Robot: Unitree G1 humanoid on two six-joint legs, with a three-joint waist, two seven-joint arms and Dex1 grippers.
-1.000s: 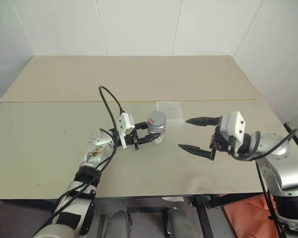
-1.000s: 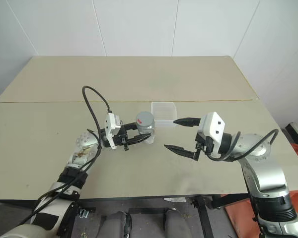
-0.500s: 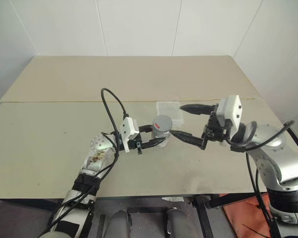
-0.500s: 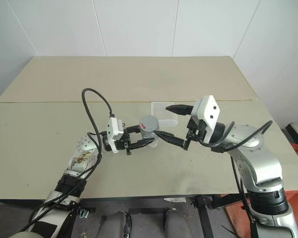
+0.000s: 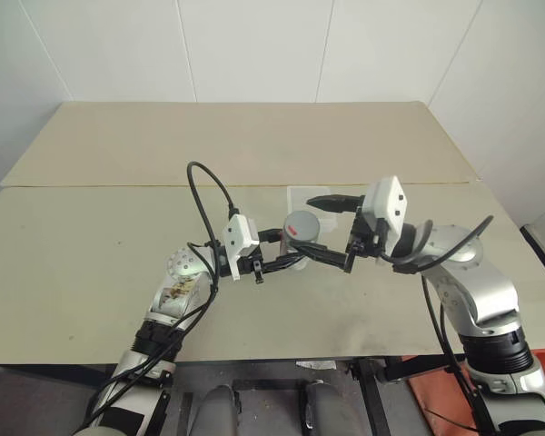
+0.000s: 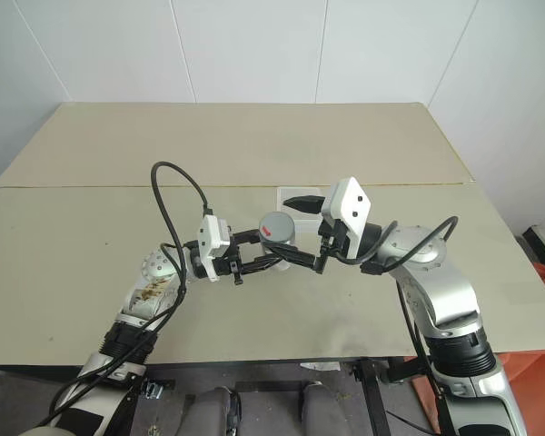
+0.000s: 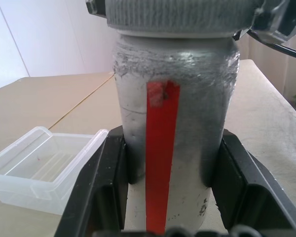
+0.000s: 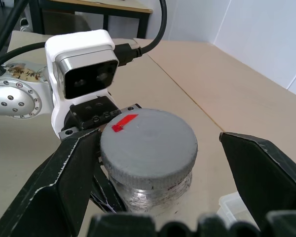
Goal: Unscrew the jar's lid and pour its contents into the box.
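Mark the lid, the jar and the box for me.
lid (image 8: 148, 143), right wrist view, flat grey top.
jar (image 7: 192, 113), left wrist view, side wall right of the red stripe.
box (image 7: 19, 185), left wrist view, near wall.

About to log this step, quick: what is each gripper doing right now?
Left gripper: shut on the silvery, red-striped cylindrical jar.
Right gripper: open, fingers either side of the jar's round grey lid, one at its edge, no grip.

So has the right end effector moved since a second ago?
Yes. The right end effector has swung left, from clear of the box to straddling the lid, fingers open.
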